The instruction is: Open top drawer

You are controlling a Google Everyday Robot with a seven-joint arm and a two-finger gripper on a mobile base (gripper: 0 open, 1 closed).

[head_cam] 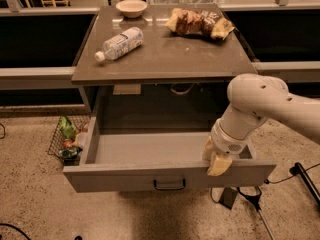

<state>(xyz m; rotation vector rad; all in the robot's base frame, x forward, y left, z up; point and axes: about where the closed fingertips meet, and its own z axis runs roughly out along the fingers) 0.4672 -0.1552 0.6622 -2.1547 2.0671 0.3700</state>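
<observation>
Left of the table [170, 59], on the floor, we see a wire basket [64, 140] with some items in it. On the table's left half a plastic bottle [120, 43] lies on its side, and a small bowl [131, 7] sits at the table's back edge. Under the table the top drawer [125, 178] stands far out, its black handle [169, 185] facing us. Snack bags [199, 21] lie at the table's back right. Below the table's right front corner the claw [218, 161] sits at the top edge of the drawer's front panel; it is open.
</observation>
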